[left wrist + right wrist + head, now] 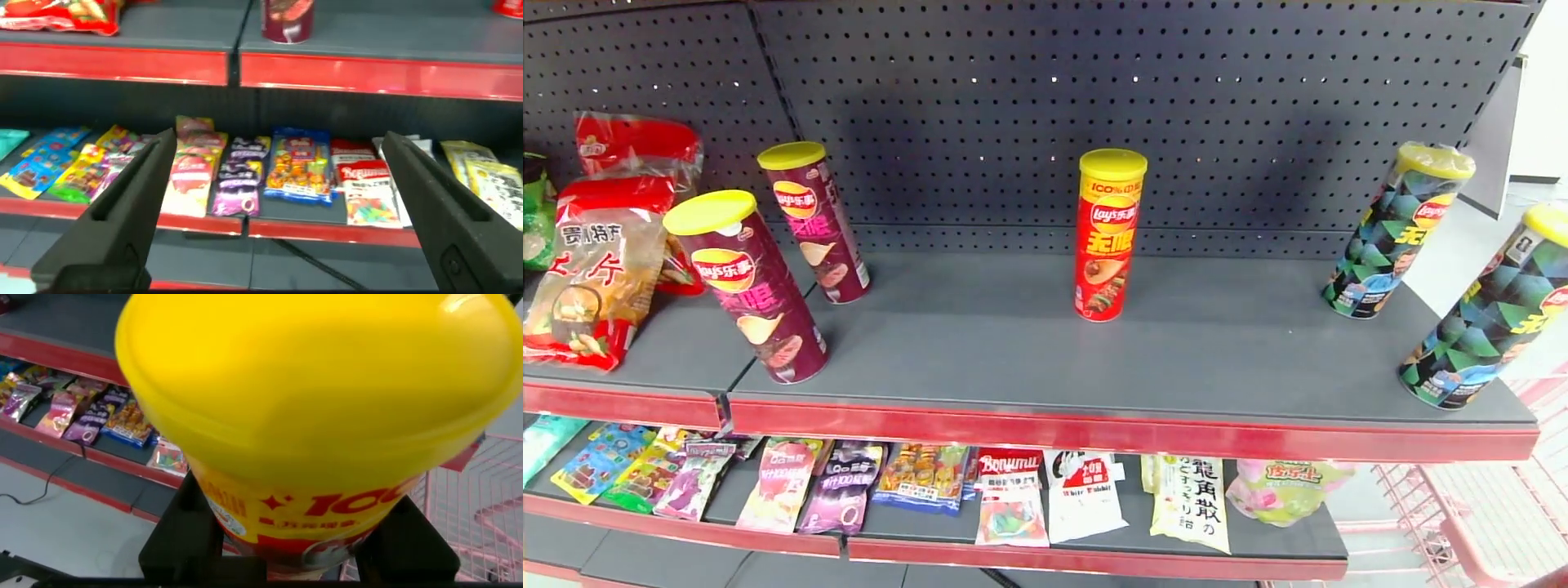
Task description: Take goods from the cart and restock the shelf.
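Right gripper [298, 539] is clamped on a red can [310, 392], one black finger on each side of the tube below the lid. The lid hides most of the body, so the grip is probably around mid-height, but I can't confirm that. The can is upright in the air, off the front of the shelf [1094, 425], with the pink wire cart [1462, 523] close by.

Left gripper [278, 139] is spread wide with nothing in it, facing the candy bags [298, 167] on the lower shelf [327, 233].

Handling, my read:
- Light. It's a cardboard tube, so the wall is stiff but will dent under a hard squeeze.
- Glossy wrap, likely slippery. Use moderate force and a flat side grip.
- Hold the body only. The plastic lid could pop off.
- The chips inside are fragile, so set it down square and don't drop it.

Looks: red cylinder, wide yellow lid, yellow lettering on the wall.

Head view: a matching red can [1109, 237] stands mid-shelf. Purple cans [743, 286] are at its 9 o'clock, patterned cans [1401, 233] at its 3 o'clock. The cart sits at 4 o'clock of the frame.
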